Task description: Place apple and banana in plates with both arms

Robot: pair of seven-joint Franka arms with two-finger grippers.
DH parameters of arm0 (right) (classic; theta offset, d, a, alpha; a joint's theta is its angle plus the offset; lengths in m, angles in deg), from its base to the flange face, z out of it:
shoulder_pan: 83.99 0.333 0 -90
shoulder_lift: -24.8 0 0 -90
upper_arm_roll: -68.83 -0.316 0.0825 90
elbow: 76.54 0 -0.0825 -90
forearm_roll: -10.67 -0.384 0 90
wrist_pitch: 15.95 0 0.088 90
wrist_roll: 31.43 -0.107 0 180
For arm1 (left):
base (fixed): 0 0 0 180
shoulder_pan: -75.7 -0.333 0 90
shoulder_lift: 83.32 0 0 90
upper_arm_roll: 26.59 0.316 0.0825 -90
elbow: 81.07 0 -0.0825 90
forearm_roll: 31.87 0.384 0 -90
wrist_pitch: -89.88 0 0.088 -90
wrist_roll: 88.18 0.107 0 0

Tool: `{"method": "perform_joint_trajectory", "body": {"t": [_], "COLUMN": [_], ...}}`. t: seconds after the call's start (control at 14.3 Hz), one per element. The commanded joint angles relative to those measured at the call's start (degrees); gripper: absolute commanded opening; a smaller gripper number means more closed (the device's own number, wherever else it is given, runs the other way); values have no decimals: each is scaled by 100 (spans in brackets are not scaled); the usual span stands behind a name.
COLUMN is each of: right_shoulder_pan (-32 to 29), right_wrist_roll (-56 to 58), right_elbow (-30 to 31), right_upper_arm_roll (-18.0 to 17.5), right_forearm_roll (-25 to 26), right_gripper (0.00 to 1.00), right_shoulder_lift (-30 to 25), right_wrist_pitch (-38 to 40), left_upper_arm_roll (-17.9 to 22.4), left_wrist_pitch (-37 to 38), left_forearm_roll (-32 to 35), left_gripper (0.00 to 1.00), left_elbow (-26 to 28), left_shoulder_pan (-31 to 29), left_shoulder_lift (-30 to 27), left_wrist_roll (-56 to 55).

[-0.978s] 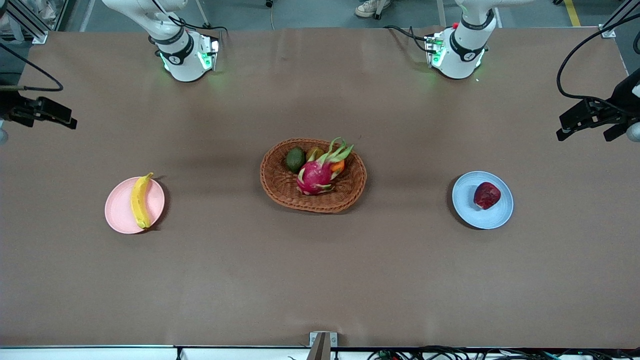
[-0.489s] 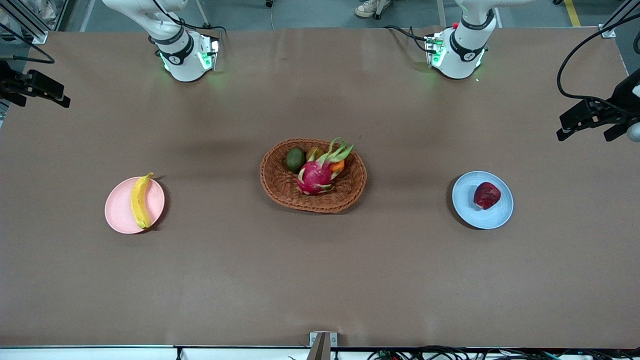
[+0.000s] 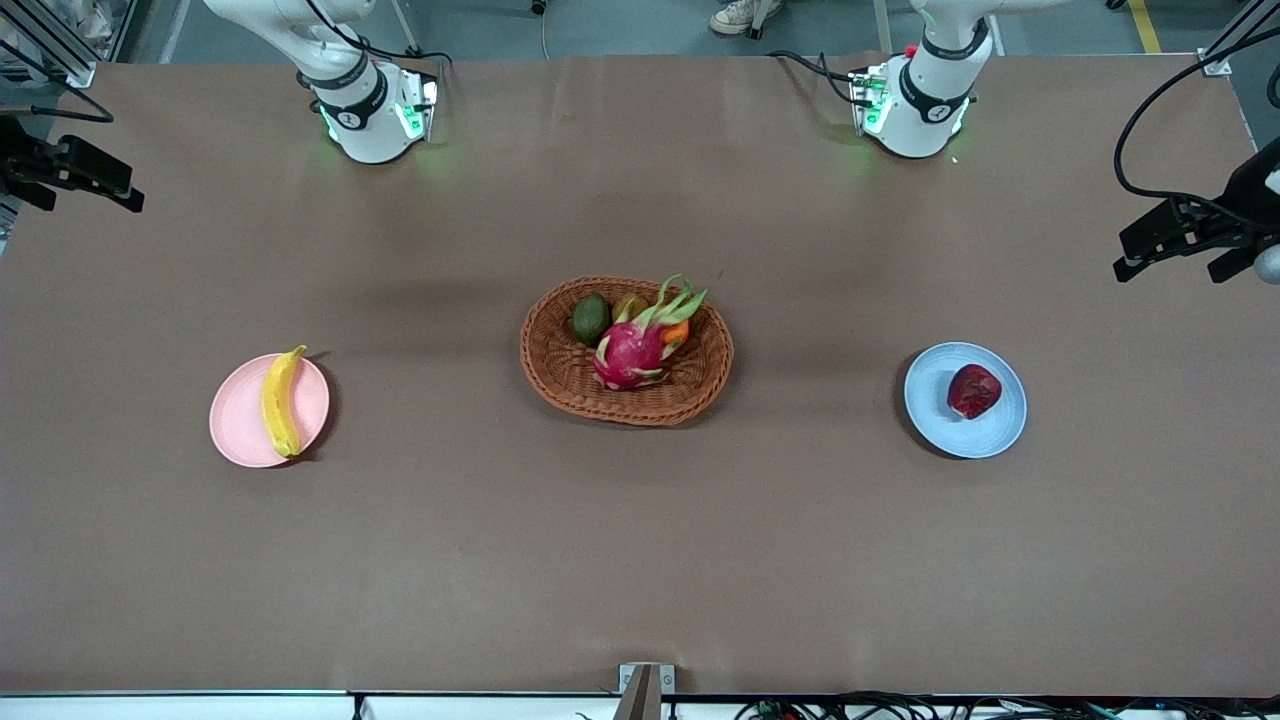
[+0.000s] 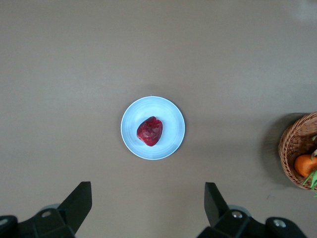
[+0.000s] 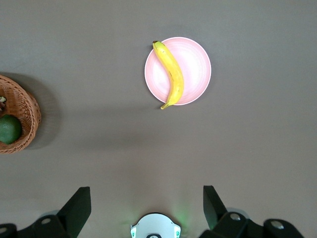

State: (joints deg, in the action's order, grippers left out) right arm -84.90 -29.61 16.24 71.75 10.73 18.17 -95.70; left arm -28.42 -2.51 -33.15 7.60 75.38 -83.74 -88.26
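The dark red apple (image 3: 973, 390) lies on the light blue plate (image 3: 965, 438) toward the left arm's end of the table; both show in the left wrist view, apple (image 4: 149, 131) on plate (image 4: 173, 144). The yellow banana (image 3: 279, 400) lies across the pale pink plate (image 3: 235, 415) toward the right arm's end, also in the right wrist view, banana (image 5: 171, 74) on plate (image 5: 195, 72). My left gripper (image 3: 1168, 255) (image 4: 148, 208) is open and empty, high above the table's end. My right gripper (image 3: 85, 192) (image 5: 147, 208) is open and empty, high above the other end.
A brown wicker basket (image 3: 570, 385) stands at the table's middle with a pink dragon fruit (image 3: 630, 355), a green fruit (image 3: 590, 318) and a small orange fruit (image 3: 676, 332). The arm bases (image 3: 365, 110) (image 3: 915, 100) stand along the table's edge farthest from the front camera.
My right gripper has moved away from the front camera, toward the table's corner, then held still. The left gripper, fruit and plates have not moved.
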Motion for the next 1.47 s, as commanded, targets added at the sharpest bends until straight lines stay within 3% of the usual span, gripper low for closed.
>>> {"method": "perform_joint_trajectory", "body": {"t": [0.0,0.28,1.4], "right_shoulder_pan": [73,82,73], "right_wrist_roll": [2,2,29], "right_elbow": [108,-76,-164], "right_upper_arm_roll": [69,25,42], "right_forearm_roll": [-24,-24,-138], "right_gripper": [100,100,100], "right_shoulder_lift": [-172,-181,-181], "right_wrist_pitch": [-6,249,64], "left_upper_arm_roll": [-10,-1,-10], "left_wrist_pitch": [98,98,80], "left_forearm_roll": [-65,-65,-74], "left_gripper": [100,100,100], "left_elbow": [-158,-158,-158], "left_shoulder_pan": [-38,-38,-29], "left_shoulder_lift": [60,60,60], "left_wrist_roll": [43,43,43]}}
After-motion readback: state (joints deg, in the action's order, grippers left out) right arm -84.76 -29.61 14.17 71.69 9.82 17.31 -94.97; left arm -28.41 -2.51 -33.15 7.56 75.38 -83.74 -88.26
